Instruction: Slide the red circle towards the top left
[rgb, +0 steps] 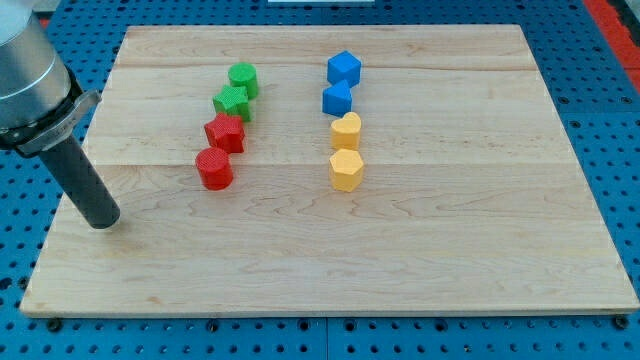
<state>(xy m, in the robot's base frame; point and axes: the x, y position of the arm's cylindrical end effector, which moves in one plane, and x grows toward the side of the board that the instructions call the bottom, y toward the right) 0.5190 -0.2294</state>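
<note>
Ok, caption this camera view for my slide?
My tip rests left of the red circle on the wooden board, apart from it.

The red circle (214, 168) is a small round block, like a short fat can. It stands flat on its bottom on the wooden board (420, 260). It sits a bit to the view's left of the middle of the board. It is the lowest block in a slanted row, touching another red block (225, 132) just above it.
</note>
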